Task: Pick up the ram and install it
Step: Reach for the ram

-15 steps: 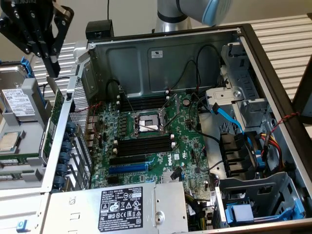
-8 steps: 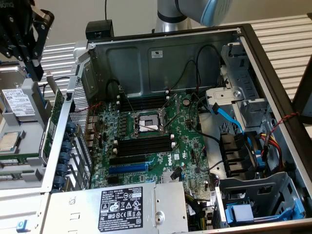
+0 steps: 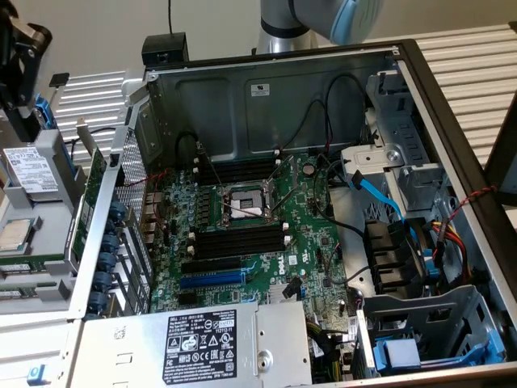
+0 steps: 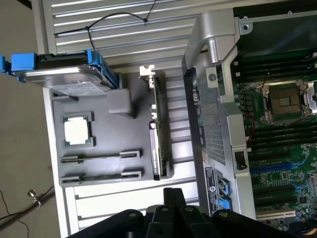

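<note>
A plain pale beige wall stands behind the work area, and a thin black cable hangs straight down it. The table is a light metal surface of parallel ribbed slats. In the wrist view, a dull grey-brown floor lies beyond the table's edge. The light is soft and even across the room.

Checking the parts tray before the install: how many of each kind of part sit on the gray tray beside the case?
Hard drive: 1
Processor: 1
Ram sticks: 2
Expansion card: 1
Total: 5
</note>
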### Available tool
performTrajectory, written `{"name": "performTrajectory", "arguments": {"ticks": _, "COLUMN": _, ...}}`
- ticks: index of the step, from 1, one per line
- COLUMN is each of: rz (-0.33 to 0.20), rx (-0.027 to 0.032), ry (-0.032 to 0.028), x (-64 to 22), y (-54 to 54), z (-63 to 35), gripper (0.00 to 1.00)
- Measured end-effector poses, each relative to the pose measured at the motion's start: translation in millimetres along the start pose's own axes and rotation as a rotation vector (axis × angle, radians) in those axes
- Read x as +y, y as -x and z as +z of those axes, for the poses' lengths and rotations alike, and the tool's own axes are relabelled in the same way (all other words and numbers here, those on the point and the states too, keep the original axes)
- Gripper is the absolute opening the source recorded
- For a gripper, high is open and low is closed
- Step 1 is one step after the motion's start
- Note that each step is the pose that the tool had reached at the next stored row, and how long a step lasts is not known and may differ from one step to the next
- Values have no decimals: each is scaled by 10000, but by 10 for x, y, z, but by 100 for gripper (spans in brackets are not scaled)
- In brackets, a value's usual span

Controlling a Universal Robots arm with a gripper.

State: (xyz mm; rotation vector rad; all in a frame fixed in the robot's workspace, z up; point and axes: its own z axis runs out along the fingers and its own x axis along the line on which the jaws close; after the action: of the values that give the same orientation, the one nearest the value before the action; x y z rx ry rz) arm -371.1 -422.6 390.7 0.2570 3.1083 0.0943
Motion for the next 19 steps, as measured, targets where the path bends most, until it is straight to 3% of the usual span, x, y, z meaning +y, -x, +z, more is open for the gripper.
{"name": "performTrajectory", "arguments": {"ticks": 4, "rz": 0, "rx": 14, "ry": 14, "x": -39, "y": -174, "z": -1, "gripper": 11}}
{"name": "performTrajectory", "arguments": {"ticks": 8, "rz": 5, "rx": 82, "ry": 2, "x": -70, "y": -356, "z": 4, "gripper": 11}}
{"name": "performTrajectory", "arguments": {"ticks": 12, "rz": 4, "rx": 86, "ry": 1, "x": -95, "y": -536, "z": 31, "gripper": 11}}
{"name": "performTrajectory", "arguments": {"ticks": 15, "rz": 5, "rx": 87, "ry": 1, "x": -76, "y": -666, "z": 53, "gripper": 11}}
{"name": "performTrajectory", "arguments": {"ticks": 19, "rz": 4, "rx": 85, "ry": 1, "x": 3, "y": -740, "z": 68, "gripper": 11}}
